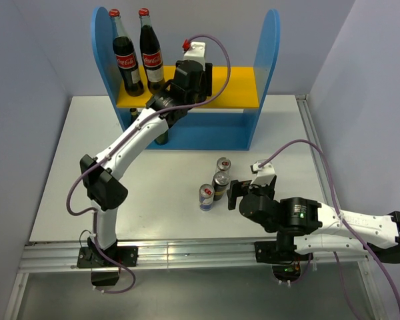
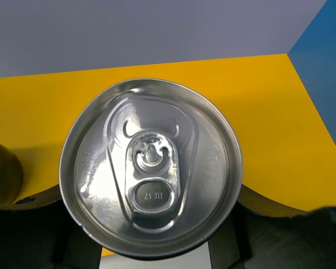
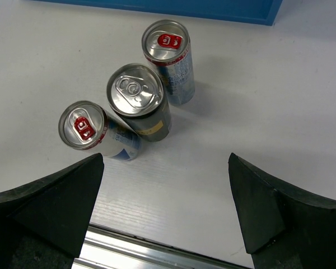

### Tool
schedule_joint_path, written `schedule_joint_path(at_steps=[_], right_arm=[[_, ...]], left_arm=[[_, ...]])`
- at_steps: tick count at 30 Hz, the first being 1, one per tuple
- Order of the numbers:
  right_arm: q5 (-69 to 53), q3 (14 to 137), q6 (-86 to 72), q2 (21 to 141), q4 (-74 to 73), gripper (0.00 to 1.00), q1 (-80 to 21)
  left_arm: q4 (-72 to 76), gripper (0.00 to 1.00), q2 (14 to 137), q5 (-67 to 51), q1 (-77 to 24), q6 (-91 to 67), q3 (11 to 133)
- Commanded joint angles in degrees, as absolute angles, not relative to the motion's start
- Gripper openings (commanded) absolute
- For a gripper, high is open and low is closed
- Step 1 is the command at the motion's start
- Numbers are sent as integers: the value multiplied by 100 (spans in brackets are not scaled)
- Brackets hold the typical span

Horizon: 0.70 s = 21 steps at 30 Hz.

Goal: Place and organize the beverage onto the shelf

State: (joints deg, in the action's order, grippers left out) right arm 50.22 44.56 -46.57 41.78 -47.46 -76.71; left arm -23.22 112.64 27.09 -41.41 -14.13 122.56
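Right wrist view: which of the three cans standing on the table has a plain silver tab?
The middle can, wider and dark-bodied; the slim cans either side of it have red tabs.

I'm seeing two tall cola bottles standing upright side by side at back left: the left bottle [image 1: 128, 61] and the right bottle [image 1: 151, 57], both red-capped. I'm also viewing a white table [image 1: 287, 140] with a metal rail [image 1: 187, 253] running along its near edge.

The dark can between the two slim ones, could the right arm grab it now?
Probably, though tightly: its open fingers face the dark can with nothing between, yet slim cans crowd both sides.
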Motion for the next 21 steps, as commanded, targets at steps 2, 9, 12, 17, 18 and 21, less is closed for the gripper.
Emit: schedule_joint_path(at_steps=[2, 9, 12, 17, 18, 21], right_arm=[[5309, 4465, -4816, 4148, -4825, 99, -7752], [5300, 4456, -4799, 4148, -4816, 99, -7770], [5309, 4456, -4808, 4140, -4808, 100, -7770], [5300, 4456, -4799, 4148, -4808, 100, -7778], [5300, 4456, -4808, 4148, -4808, 100, -7778], [5300, 4456, -4808, 4157, -4816, 100, -7787]], left_arm=[[-2066, 0, 11329, 2593, -4096, -1239, 12823], [-1987, 1, 11627, 2531, -3964, -1195, 12955], [-1855, 4, 11698, 2540, -3920, -1187, 12911], [-1775, 30, 11760, 2496, -3885, -1169, 12885], [-1784, 42, 11751, 2505, -3885, -1169, 12893], [-1776, 91, 11655, 2487, -3885, -1213, 12806]])
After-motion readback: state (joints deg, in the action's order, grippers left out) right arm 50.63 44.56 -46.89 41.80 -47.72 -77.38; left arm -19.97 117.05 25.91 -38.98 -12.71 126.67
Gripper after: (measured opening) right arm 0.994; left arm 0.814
